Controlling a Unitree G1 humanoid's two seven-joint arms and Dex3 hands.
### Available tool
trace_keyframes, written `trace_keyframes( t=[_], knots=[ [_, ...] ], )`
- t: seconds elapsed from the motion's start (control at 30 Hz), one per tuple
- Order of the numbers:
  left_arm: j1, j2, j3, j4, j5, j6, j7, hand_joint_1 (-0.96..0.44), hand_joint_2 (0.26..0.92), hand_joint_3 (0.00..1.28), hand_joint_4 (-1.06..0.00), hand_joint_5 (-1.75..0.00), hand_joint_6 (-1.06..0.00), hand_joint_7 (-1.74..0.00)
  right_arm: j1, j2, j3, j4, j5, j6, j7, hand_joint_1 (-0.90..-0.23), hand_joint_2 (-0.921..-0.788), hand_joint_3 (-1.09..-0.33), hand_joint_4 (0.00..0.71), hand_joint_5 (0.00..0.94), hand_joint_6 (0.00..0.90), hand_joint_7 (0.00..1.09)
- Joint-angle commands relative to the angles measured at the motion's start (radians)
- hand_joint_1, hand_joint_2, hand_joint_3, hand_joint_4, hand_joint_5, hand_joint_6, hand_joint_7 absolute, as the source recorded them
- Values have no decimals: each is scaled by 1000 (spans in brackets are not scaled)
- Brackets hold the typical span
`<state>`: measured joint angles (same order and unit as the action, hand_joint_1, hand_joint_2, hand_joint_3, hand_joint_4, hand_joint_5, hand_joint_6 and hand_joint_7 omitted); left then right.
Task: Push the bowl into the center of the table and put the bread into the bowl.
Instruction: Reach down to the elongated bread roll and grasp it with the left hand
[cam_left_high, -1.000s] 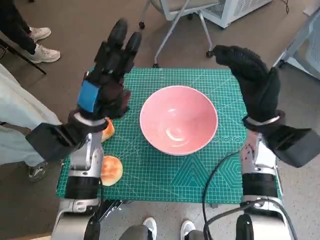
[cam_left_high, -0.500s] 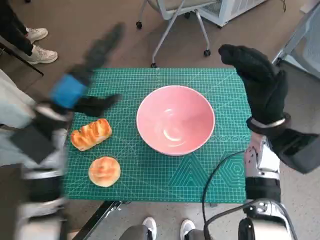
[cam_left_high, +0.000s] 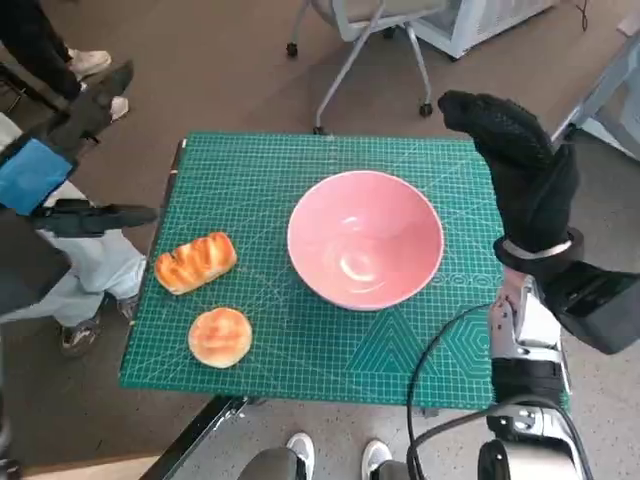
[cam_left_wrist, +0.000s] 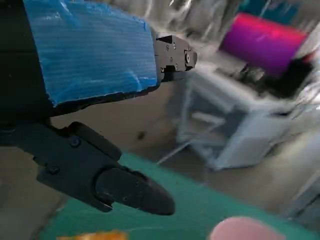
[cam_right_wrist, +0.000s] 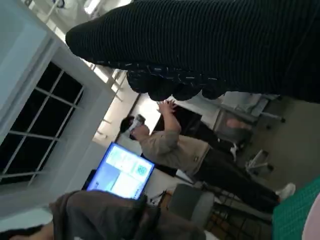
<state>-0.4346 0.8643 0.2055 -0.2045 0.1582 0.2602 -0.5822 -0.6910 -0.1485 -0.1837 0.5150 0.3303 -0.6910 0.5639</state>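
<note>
A pink bowl (cam_left_high: 365, 238) stands upright near the middle of the green cutting mat (cam_left_high: 270, 330), a little right of centre. Two breads lie on the mat's left part: a long ridged loaf (cam_left_high: 195, 262) and a round bun (cam_left_high: 220, 336) nearer the front edge. My left hand (cam_left_high: 55, 165) hangs off the mat's left side, above the floor, fingers spread, holding nothing. In the left wrist view its fingers (cam_left_wrist: 117, 187) stand apart over the mat, with the bowl's rim (cam_left_wrist: 240, 230) at the edge. My right hand (cam_left_high: 520, 170) is raised over the mat's right edge, fingers extended, empty.
An office chair base (cam_left_high: 350, 50) stands beyond the table's far edge. A person's shoes (cam_left_high: 85, 65) and legs show at the far left. A black cable (cam_left_high: 430, 350) runs along my right forearm. In the right wrist view a person (cam_right_wrist: 175, 145) stands by a lit screen (cam_right_wrist: 122, 170).
My left hand has swung from over the long loaf out past the mat's left edge, uncovering both breads. The right hand has hardly moved. The camera has shifted slightly.
</note>
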Motion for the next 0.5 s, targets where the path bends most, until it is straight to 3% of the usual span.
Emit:
trace_keyframes(
  t=[0.03,0.5],
  knots=[
    [23,13,-44,-14,-5,47,-42,-109,726,9,-7,-2,-103,-52,4,8,4,27,9,9,5,-711,-921,-745,175,0,0,592],
    [14,-5,-208,-35,121,201,-42,-89,743,9,-121,-24,-216,-39,-17,8,3,73,22,0,22,-700,-921,-761,173,0,-1,587]
  ],
)
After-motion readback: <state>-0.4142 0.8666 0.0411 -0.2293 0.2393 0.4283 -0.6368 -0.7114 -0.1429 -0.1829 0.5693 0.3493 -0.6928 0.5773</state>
